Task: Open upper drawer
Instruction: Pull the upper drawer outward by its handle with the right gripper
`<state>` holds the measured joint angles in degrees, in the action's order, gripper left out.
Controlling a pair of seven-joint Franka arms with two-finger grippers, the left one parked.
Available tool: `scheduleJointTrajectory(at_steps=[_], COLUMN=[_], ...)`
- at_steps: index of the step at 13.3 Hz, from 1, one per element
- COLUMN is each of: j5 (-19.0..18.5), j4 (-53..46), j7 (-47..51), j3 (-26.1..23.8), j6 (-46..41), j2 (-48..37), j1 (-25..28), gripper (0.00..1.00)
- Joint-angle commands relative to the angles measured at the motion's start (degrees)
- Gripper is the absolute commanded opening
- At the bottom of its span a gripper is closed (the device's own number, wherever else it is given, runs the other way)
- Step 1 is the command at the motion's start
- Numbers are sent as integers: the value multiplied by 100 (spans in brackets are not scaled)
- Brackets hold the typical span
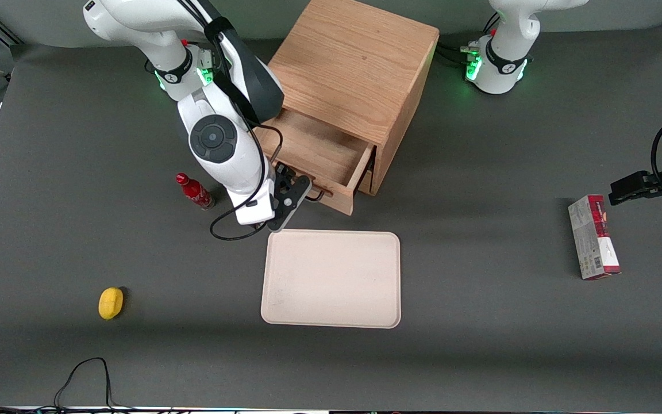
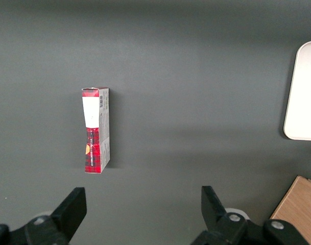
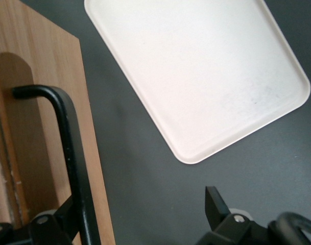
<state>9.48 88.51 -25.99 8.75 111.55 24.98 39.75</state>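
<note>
Upper drawer [image 1: 320,154] pulled out of the oak cabinet [image 1: 360,75].
My jaws are spread wide at its black wire handle [image 3: 68,148], gripper [image 1: 299,192] just above the cream tray [image 1: 332,279].

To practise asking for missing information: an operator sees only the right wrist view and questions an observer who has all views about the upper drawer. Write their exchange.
Operator: Is the upper drawer out?
Observer: Yes. The upper drawer is pulled well out of the cabinet, with the open gripper at its handle.
Operator: Anything inside?
Observer: The part of its inside that shows is bare.
Operator: What is near the arm?
Observer: A red bottle, standing beside it.
</note>
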Motion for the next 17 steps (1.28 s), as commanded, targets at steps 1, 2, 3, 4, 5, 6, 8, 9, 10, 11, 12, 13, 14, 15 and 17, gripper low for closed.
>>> scheduleJointTrajectory(at_steps=[1,2,3,4,5,6,8,9,10,11,12,13,14,15,17], j5=[142,133,133,133,133,133,159,159,168,168,168,168,168,168,168], j4=[-623,-694,-712,-730,-843,-966,-1090,-1099,-1108,-1143,-1204,-1266,-1318,-1380,-1450], j7=[-178,-196,-196,-196,-213,-344,-398,-398,-398,-398,-398,-398,-398,-398,-398], j3=[-5,-5,4,-5,-5,-5,-14,-14,-14,-5,-14,-14,-14,-14,-14], j6=[-72,-81,-81,-81,-90,-125,-230,-231,-231,-231,-231,-231,-231,-231,-231], j2=[419,455,490,525,595,639,710,710,710,745,771,806,850,885,947], j1=[-221,-239,-257,-318,-353,-380,-546,-582,-599,-617,-652,-696,-740,-801,-863], gripper=[100,100,100,100,100,100,100,100,100,100,100,100,100,100,100])
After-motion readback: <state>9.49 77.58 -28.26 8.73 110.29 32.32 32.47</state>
